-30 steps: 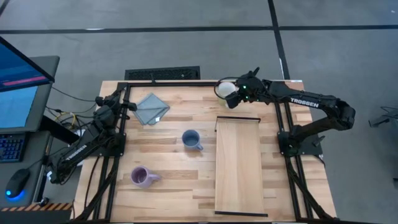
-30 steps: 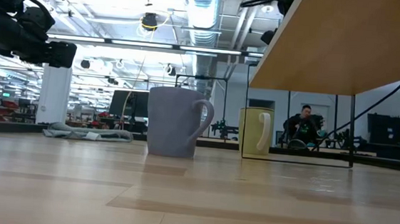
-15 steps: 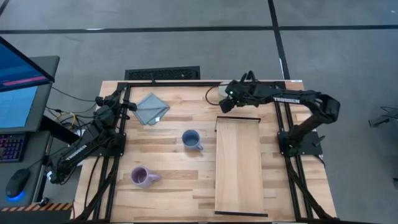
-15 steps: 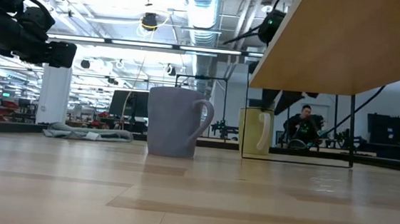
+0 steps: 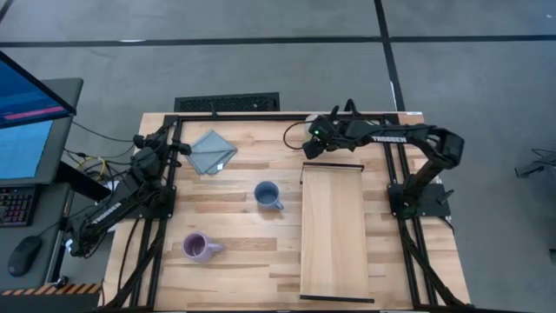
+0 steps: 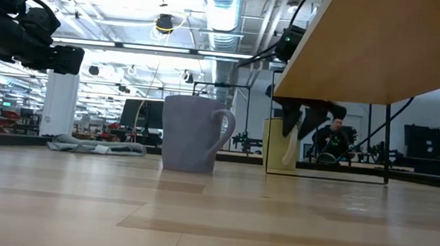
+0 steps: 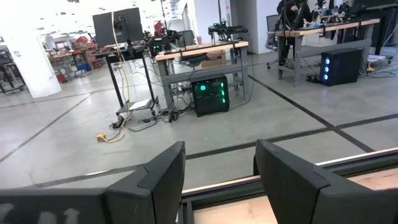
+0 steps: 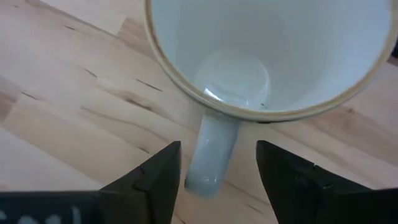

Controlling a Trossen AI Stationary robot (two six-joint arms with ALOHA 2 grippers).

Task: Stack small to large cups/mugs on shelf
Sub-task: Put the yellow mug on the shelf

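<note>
Fingers (image 8: 155,177) of the right gripper (image 8: 217,180) stand apart, one on each side of the cream-white mug's (image 8: 267,56) handle (image 8: 211,155), not pressed against it. That mug stands upright on the tabletop (image 5: 252,161) just beyond the dark-framed end of the shelf (image 5: 333,230); from above the right gripper (image 5: 313,143) hides it, and in the low view the mug (image 6: 277,145) shows under the shelf's raised edge (image 6: 383,49) with the dark fingers (image 6: 291,121) hanging down at its handle side.

The slate blue mug (image 5: 267,195) stands upright just beside the shelf's long side, toward the left arm, handle turned to the shelf. The lavender mug (image 5: 199,248) lies farther from the shelf on that same side, well apart from it. The grey cloth (image 5: 211,151) lies off the framed end, on the left-arm side.

The left gripper (image 7: 219,180) (image 5: 148,152) waits with fingers spread and nothing between them, near the table corner beyond the cloth, well apart from the shelf.
</note>
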